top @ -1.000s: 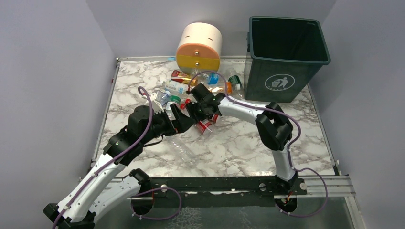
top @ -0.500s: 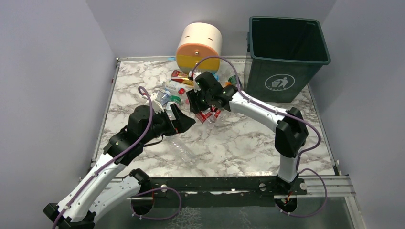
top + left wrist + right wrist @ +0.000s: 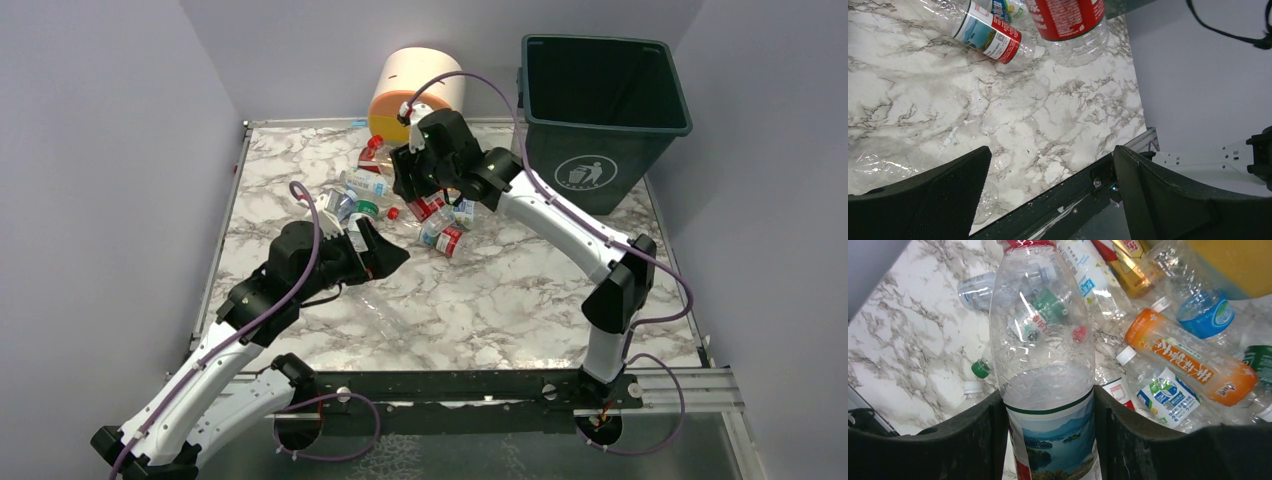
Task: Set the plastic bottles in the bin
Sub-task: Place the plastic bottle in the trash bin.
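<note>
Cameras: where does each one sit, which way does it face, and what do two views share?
Top external: above and behind the robot, looking down on the table, bottle pile and bin; left arm and right arm show, bases at the bottom.
Left wrist: on the left arm, looking down at bare table toward its near edge; the open left gripper frames the bottom.
Right wrist: on the right arm, looking down at the pile; the right gripper clamps a clear bottle.
Shared: top and right wrist both show the pile.
</note>
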Motion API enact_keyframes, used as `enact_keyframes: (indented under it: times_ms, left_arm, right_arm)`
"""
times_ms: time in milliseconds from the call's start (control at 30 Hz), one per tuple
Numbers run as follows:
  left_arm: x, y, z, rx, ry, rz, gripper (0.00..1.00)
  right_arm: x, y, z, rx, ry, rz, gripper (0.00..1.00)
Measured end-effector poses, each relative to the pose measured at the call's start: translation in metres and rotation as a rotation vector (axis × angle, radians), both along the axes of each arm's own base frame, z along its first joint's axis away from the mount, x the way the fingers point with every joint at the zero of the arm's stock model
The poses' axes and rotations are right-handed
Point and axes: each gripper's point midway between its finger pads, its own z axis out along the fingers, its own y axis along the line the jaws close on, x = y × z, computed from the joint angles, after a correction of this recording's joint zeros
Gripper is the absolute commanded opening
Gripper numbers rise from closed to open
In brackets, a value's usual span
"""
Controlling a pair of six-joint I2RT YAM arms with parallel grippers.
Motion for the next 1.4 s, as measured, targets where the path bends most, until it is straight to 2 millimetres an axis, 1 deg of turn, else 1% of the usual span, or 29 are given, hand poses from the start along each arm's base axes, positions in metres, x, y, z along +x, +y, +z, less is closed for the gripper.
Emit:
enact_keyframes:
  times_ms: [133,233,333,433,667,800,867,967,1133,1200,1267,1333,1400]
  left_arm:
    - [-0.001,0.000,0.000,-0.002,-0.002,0.000,0.99]
    - [-0.002,0.001,-0.009,0.008,0.013,0.000,0.99]
    - [-0.002,0.001,-0.019,0.023,0.035,0.000,0.99]
    - [-0.001,0.000,-0.024,0.032,0.049,-0.001,0.99]
    - [0.001,-0.002,-0.025,0.032,0.052,-0.006,0.99]
    - [0.001,-0.003,-0.025,0.028,0.049,-0.007,0.99]
    - [0.001,-0.003,-0.024,0.028,0.048,-0.008,0.99]
    - [0.001,-0.003,-0.025,0.029,0.050,-0.008,0.99]
    - [0.003,-0.004,-0.028,0.036,0.059,-0.008,0.99]
    - [0.003,-0.005,-0.029,0.039,0.062,-0.009,0.99]
    - [0.003,-0.005,-0.031,0.041,0.065,-0.009,0.99]
    - [0.003,-0.005,-0.031,0.041,0.066,-0.009,0.99]
    - [0.003,-0.005,-0.031,0.041,0.065,-0.009,0.99]
  right_arm:
    - [0.005,-0.006,0.026,0.028,-0.036,-0.016,0.56]
    - [0.009,-0.015,0.047,0.054,-0.064,-0.035,0.56]
    - [0.015,-0.028,0.067,0.082,-0.095,-0.064,0.56]
    - [0.024,-0.044,0.088,0.112,-0.129,-0.102,0.56]
    - [0.061,-0.096,0.138,0.187,-0.224,-0.228,0.56]
    - [0.080,-0.127,0.161,0.237,-0.266,-0.303,0.54]
    - [0.087,-0.142,0.170,0.266,-0.281,-0.336,0.54]
    - [0.095,-0.167,0.191,0.336,-0.308,-0.381,0.54]
    - [0.100,-0.203,0.227,0.461,-0.364,-0.425,0.53]
    - [0.103,-0.214,0.237,0.495,-0.384,-0.443,0.52]
    - [0.108,-0.223,0.242,0.525,-0.395,-0.455,0.52]
    - [0.113,-0.232,0.241,0.556,-0.388,-0.463,0.52]
    - [0.121,-0.245,0.236,0.590,-0.370,-0.479,0.51]
